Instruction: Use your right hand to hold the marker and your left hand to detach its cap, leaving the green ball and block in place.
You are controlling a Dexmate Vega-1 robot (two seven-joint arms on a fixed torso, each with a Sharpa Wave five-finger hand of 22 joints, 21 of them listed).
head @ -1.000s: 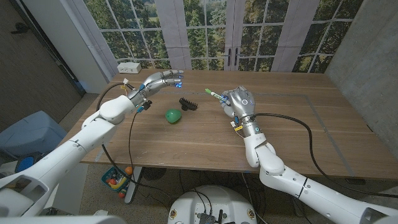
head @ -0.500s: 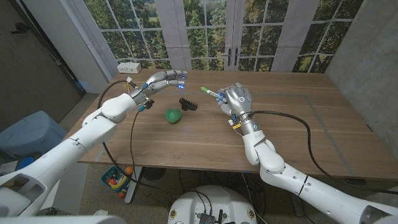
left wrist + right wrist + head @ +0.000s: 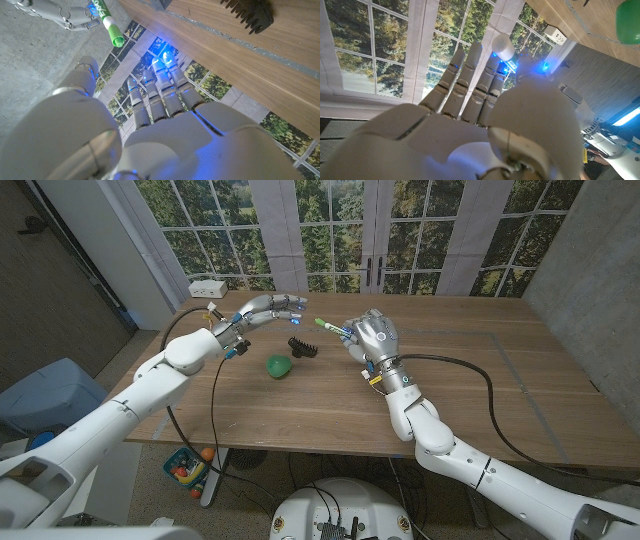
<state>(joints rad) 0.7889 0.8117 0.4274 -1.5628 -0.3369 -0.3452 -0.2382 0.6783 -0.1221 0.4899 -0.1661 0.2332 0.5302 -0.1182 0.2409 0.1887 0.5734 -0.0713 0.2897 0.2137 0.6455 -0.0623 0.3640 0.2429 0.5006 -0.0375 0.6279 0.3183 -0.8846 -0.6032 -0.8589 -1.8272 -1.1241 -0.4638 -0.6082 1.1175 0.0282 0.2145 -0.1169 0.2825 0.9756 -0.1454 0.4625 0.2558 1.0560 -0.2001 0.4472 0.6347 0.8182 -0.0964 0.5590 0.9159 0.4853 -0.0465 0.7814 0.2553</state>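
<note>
My right hand (image 3: 368,338) holds the marker (image 3: 333,329) above the table, its green cap (image 3: 322,324) pointing toward my left hand (image 3: 268,308). The left hand hovers with fingers spread and nothing in them, a short gap from the cap. In the left wrist view the green cap (image 3: 112,30) sticks out of the right hand's fingers (image 3: 70,15), beyond my left hand (image 3: 150,115). The green ball (image 3: 278,365) and the black toothed block (image 3: 302,346) lie on the table below and between the hands. The right wrist view shows my right hand (image 3: 485,115), the marker's white end (image 3: 503,46) and the ball (image 3: 629,15).
A white power box (image 3: 208,286) sits at the table's (image 3: 470,400) far left corner. Black cables trail from both wrists across the wood. Windows stand behind the far edge.
My right hand has carried the marker leftward, closer to the left hand. The left hand has shifted slightly right. Ball and block have not moved.
</note>
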